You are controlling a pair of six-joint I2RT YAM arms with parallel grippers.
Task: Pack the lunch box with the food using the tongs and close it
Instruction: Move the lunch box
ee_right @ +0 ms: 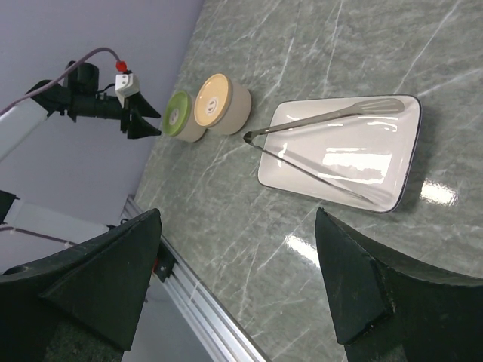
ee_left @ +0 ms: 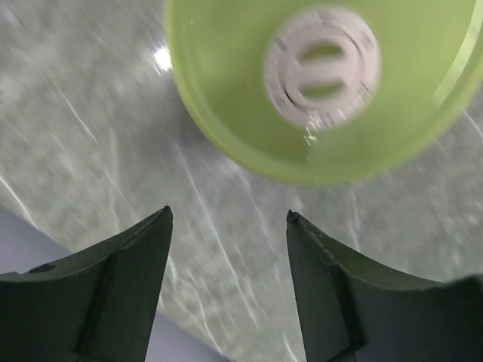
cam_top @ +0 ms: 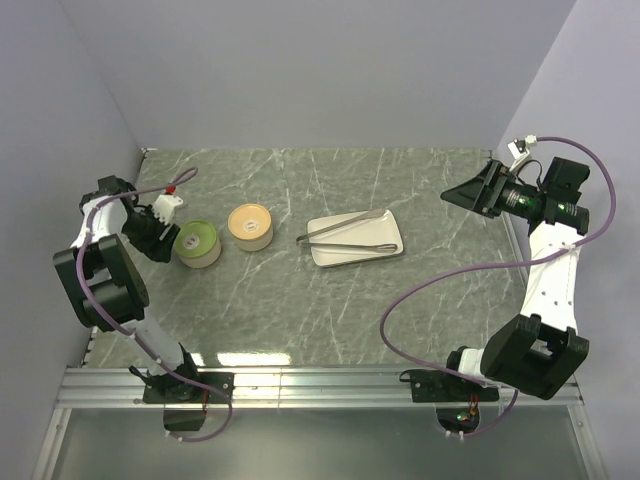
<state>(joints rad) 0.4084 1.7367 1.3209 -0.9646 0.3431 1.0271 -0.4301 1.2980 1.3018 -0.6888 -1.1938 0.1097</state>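
The silver tongs (cam_top: 345, 232) (ee_right: 324, 119) lie in a narrow V on the white plate (cam_top: 325, 258) (ee_right: 392, 143) at mid-table. The lunch box shows as two round lidded tubs, one green (cam_top: 197, 240) (ee_left: 226, 75) (ee_right: 179, 113) and one tan (cam_top: 249, 221) (ee_right: 211, 99). No food is in view. My left gripper (cam_top: 163, 243) (ee_left: 229, 213) sits just left of the green tub, open, with only tabletop between its fingers. High at the right edge, my right gripper (cam_top: 455, 195) (ee_right: 238, 213) is open and empty, facing the plate from a distance.
The marble table is walled at the back and on both sides. An aluminium rail (cam_top: 320, 385) runs along the near edge by the arm bases. A purple cable (cam_top: 430, 290) loops from the right arm over the table's right part.
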